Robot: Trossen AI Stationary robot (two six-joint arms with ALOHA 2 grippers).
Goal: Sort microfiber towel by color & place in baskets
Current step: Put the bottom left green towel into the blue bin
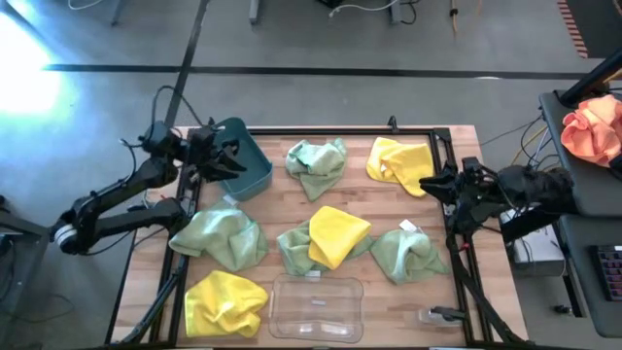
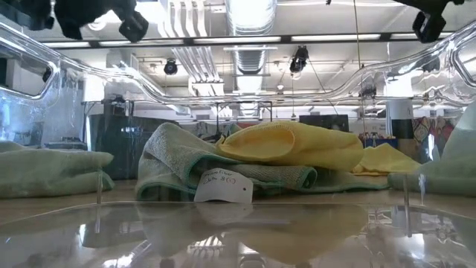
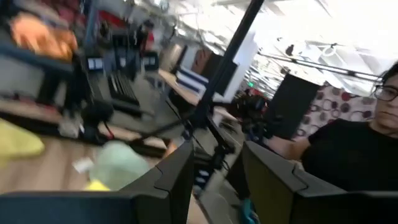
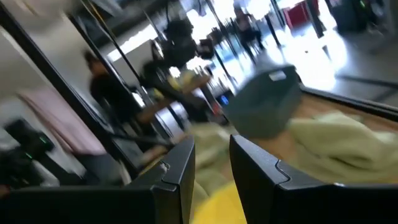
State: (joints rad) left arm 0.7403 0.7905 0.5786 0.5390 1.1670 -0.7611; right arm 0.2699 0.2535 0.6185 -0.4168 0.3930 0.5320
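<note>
Three bright yellow towels lie on the wooden table: far right [image 1: 398,160], middle [image 1: 337,233], near left [image 1: 225,301]. The middle one rests on a sage green towel [image 1: 292,251] that has a white tag [image 2: 223,186]. Other green towels lie at the far middle [image 1: 314,165], left [image 1: 219,236] and right [image 1: 408,253]. The dark teal basket [image 1: 245,160] stands at the far left, and the clear basket [image 1: 316,306] at the near edge. My left gripper [image 1: 219,156] hovers open at the teal basket's left rim. My right gripper [image 1: 432,185] is open and empty beside the far right yellow towel.
An orange-pink cloth bundle [image 1: 593,131] lies on a stand off the table's right side. A black frame rail [image 1: 442,194] runs along the table's far and right edges. A person [image 3: 360,137] sits beyond the table. The low view looks through the clear basket's wall [image 2: 238,223].
</note>
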